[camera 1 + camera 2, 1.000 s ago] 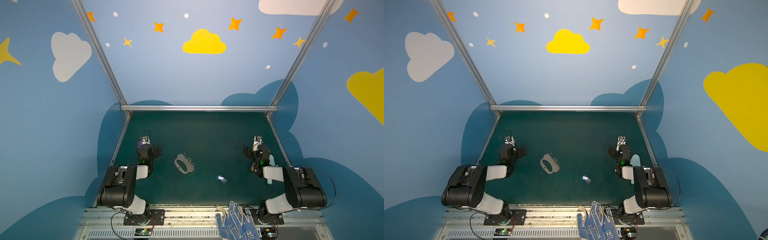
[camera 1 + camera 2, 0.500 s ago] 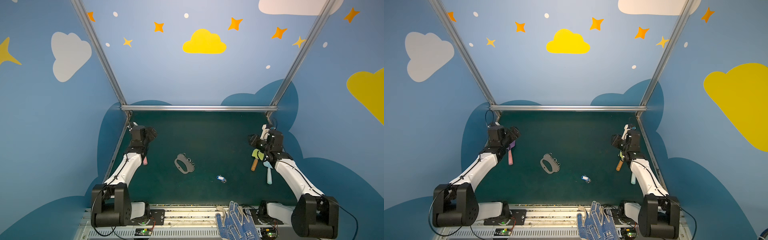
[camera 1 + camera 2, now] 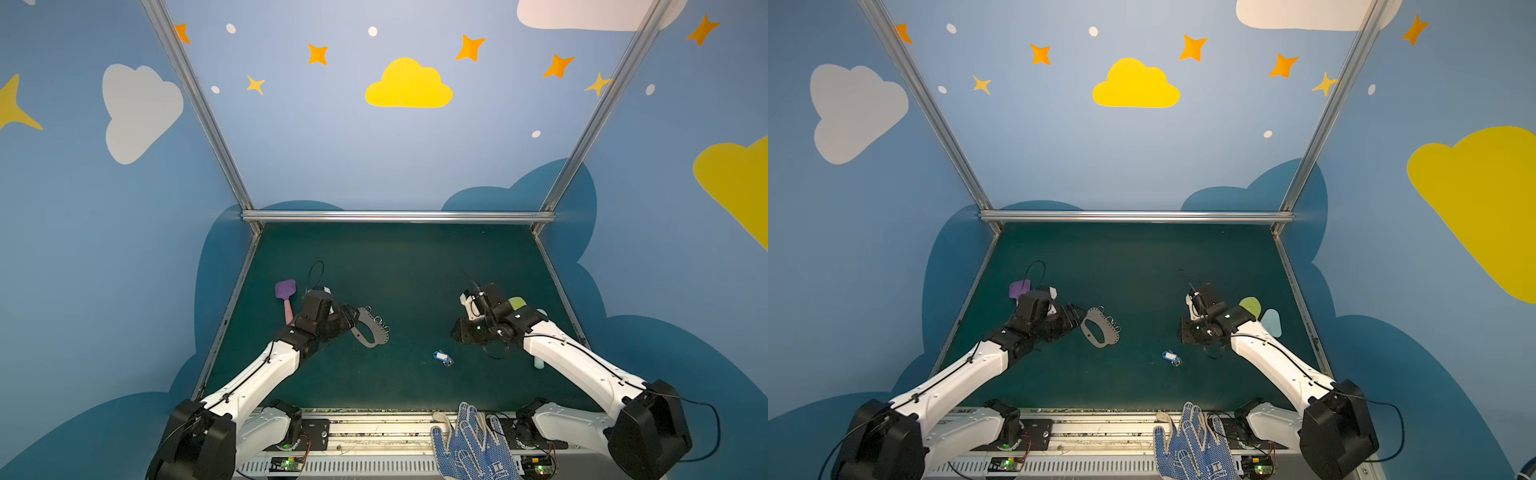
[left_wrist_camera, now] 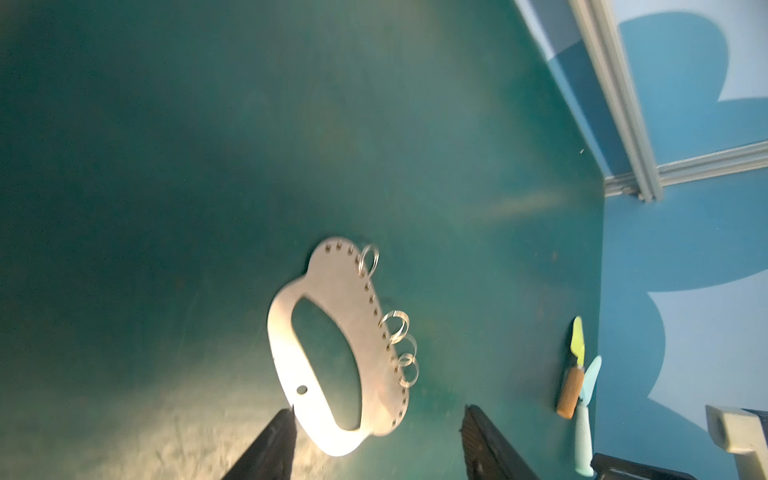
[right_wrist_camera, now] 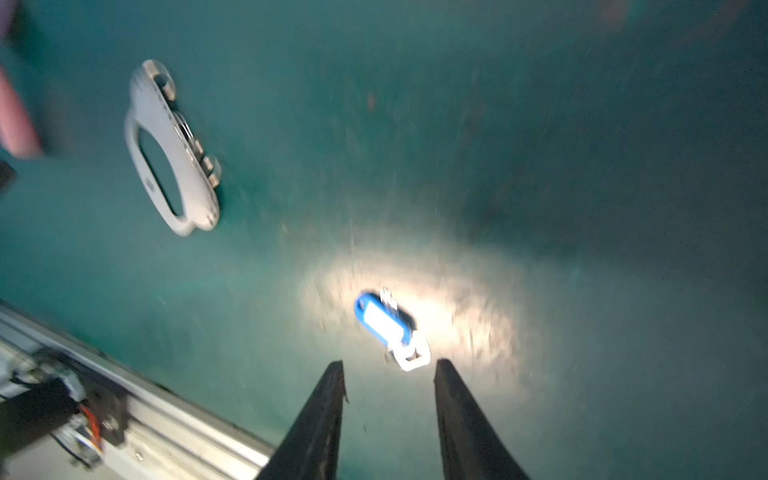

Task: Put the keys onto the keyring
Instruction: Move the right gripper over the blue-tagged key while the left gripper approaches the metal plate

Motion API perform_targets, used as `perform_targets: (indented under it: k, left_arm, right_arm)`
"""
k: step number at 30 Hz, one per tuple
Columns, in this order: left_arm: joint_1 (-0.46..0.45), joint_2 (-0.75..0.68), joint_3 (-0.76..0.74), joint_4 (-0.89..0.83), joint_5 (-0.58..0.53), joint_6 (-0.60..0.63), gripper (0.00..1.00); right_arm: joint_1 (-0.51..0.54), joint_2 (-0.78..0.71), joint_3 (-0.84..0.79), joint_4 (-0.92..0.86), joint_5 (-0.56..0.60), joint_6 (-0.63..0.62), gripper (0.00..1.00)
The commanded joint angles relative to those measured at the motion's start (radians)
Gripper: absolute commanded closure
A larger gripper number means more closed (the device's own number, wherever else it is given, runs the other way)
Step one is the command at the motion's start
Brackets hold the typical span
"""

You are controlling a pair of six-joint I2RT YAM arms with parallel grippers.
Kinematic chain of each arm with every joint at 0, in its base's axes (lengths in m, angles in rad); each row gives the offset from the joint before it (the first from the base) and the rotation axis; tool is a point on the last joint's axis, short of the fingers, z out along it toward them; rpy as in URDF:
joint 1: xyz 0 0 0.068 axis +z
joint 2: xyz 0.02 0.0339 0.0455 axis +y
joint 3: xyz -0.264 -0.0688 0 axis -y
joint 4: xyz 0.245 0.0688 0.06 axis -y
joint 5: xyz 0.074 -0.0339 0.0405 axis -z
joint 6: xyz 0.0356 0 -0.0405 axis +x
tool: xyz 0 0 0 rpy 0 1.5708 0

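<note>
The keyring [image 3: 371, 330] [image 3: 1100, 328], a flat grey plate with a handle slot and several small split rings, lies left of centre on the green mat. My left gripper [image 3: 353, 318] [image 4: 377, 413] is open at its near end, which sits between the jaws; contact is unclear. The keys [image 3: 441, 356] [image 3: 1170, 356], a blue tag with a white label and a small ring, lie alone on the mat right of centre. In the right wrist view the keys [image 5: 384, 322] sit just ahead of my open right gripper [image 5: 388, 365] [image 3: 457, 332], which holds nothing.
A purple-headed, pink-handled spatula [image 3: 286, 299] lies behind the left arm. A green spatula [image 3: 1251, 306] and a light blue one [image 3: 1271, 322] lie by the right wall. A blue-dotted work glove [image 3: 473, 440] rests on the front rail.
Both arms have unfolded and reached inward. The left gripper came down to the keyring and the right moved toward the keys. Both sets of jaws have narrowed.
</note>
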Motion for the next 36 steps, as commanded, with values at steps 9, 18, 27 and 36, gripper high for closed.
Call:
perform_targets:
  k: [9, 18, 27, 36]
  left_arm:
    - [-0.096, 0.063, 0.016, -0.020, -0.050, -0.064, 0.35]
    - [-0.120, 0.016, -0.051, -0.003, -0.077, -0.112, 0.35]
    - [-0.120, -0.045, -0.093, -0.023, -0.098, -0.140, 0.34]
    - [-0.121, -0.021, -0.087, -0.001, -0.091, -0.150, 0.34]
  right_arm:
    - [0.250, 0.250, 0.099, -0.185, 0.236, 0.124, 0.59]
    - [0.296, 0.376, 0.139, -0.161, 0.261, 0.155, 0.58]
    - [0.312, 0.463, 0.167, -0.141, 0.273, 0.171, 0.69]
    - [0.311, 0.397, 0.183, -0.154, 0.275, 0.158, 0.90]
